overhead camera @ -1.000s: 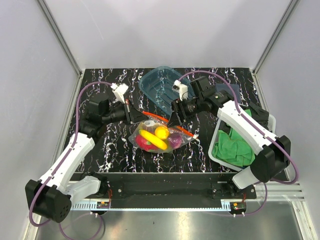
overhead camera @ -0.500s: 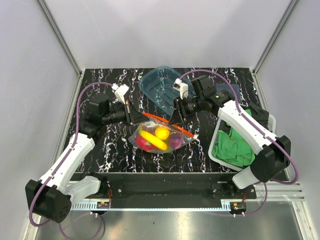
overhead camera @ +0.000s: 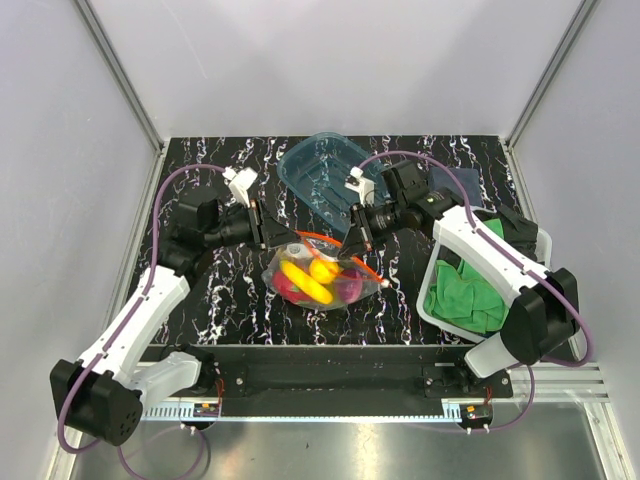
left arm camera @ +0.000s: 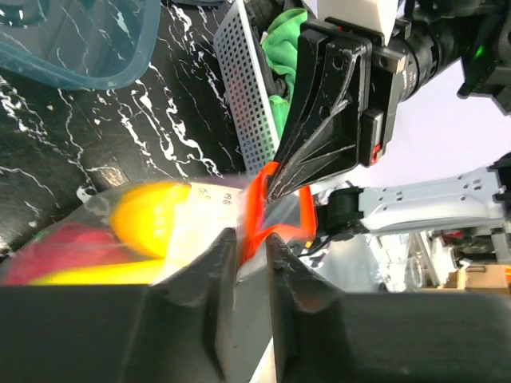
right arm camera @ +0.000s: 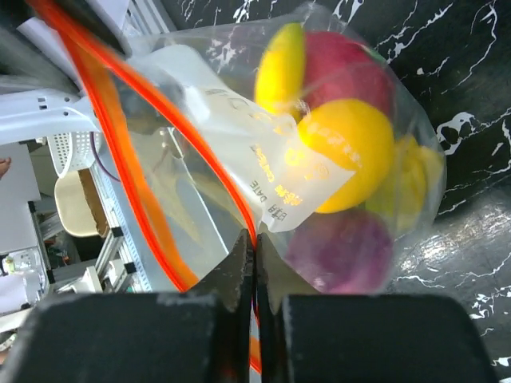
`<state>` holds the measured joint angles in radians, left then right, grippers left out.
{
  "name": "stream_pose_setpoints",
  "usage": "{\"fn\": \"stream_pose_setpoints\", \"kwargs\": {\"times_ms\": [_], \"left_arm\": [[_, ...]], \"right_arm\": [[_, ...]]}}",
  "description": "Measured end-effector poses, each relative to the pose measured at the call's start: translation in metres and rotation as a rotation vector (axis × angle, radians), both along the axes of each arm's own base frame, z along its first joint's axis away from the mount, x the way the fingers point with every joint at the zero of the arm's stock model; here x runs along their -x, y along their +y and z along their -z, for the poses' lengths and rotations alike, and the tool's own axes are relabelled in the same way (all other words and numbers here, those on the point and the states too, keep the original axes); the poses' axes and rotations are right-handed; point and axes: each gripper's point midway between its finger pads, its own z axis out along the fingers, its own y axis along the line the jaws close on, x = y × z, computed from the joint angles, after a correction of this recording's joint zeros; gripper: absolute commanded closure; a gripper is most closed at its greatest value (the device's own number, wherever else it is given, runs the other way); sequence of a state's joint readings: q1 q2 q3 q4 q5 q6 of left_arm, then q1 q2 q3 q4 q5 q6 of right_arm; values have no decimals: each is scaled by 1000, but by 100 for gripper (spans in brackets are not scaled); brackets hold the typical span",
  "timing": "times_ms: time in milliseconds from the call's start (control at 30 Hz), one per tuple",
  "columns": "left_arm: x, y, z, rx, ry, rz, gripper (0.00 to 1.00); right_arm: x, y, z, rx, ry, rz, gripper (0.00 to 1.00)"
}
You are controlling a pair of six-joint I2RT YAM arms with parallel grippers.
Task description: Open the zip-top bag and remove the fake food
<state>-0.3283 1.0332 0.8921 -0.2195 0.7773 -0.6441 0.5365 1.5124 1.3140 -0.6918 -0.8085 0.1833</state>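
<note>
Your right gripper [overhead camera: 352, 243] clamps the bag [overhead camera: 320, 280] at its mouth and your left gripper is opening on the other side, so the only way in is the narrow gap between them. The tray [overhead camera: 318, 168] lies just behind both. The basket [overhead camera: 426, 295] stands near on the right. You have bare table [overhead camera: 225, 290] left of the bag and in front of it.

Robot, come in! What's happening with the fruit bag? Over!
Left hand opening, right hand shut on zip-top bag. Mouth open, fake food inside. Teal tray behind, not blocking.
</note>
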Motion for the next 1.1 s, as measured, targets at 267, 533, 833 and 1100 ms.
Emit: {"fn": "stream_pose_setpoints", "kwargs": {"times_ms": [267, 533, 833, 1100], "left_arm": [[2, 14, -18, -10, 61, -140, 7], [45, 53, -11, -39, 254, -382, 7], [90, 73, 26, 6, 485, -517, 6], [74, 37, 49, -63, 597, -434, 11]], "right_arm": [[0, 20, -19, -62, 51, 59, 100], [15, 52, -26, -70, 74, 89, 100], [2, 53, -30, -70, 84, 187, 100], [-1, 53, -30, -65, 85, 213, 100]]}}
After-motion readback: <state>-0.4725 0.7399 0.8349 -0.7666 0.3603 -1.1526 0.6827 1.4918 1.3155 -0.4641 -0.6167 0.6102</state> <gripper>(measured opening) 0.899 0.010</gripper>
